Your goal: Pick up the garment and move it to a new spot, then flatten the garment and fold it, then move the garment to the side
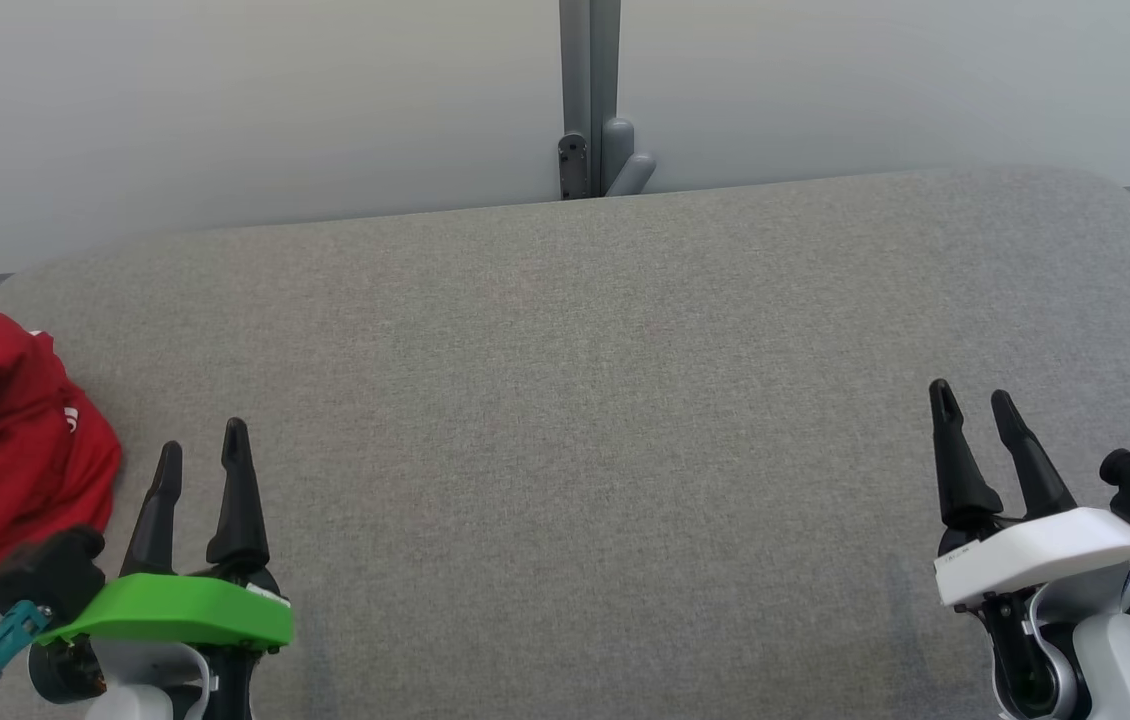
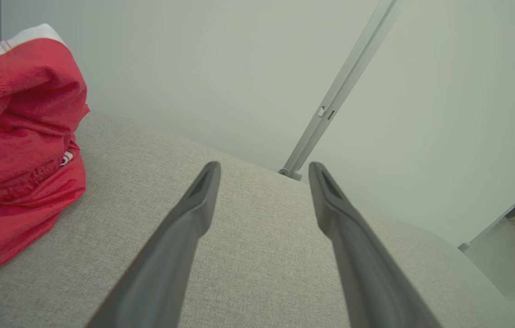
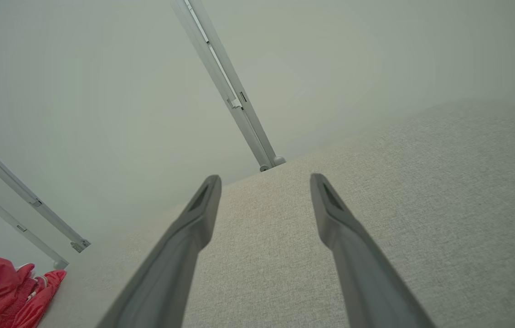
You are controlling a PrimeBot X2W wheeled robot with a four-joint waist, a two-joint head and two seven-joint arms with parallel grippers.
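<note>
The red garment (image 1: 10, 440), with white trim at its top, lies crumpled in a heap at the far left of the grey fabric-covered tabletop (image 1: 575, 400). The head view's left border cuts it off, so I cannot tell whether any of it hangs over the side. It is bunched, not flat and not folded, so by my reading none of the task is done: the pick-up, the move to a new spot, the flattening, the fold and the final shift aside all remain.

Just beside the heap, on its right, the left pincer (image 1: 203, 440) hovers with its fingers spread and nothing between them. The left wrist view shows the cloth off to the left of those fingers, apart from them.

The middle of the tabletop is bare cloth from the near side to the far edge, which gives broad room for laying the garment out. The far edge runs along the pale wall and curves down at both rear corners. A grey post (image 1: 590, 100) with a small bracket stands behind it at centre.

The right pincer (image 1: 972, 393) is well apart from the garment, fingers spread and empty. The rounded right rear corner lies beyond it, so a wide spread there risks cloth sliding off.
</note>
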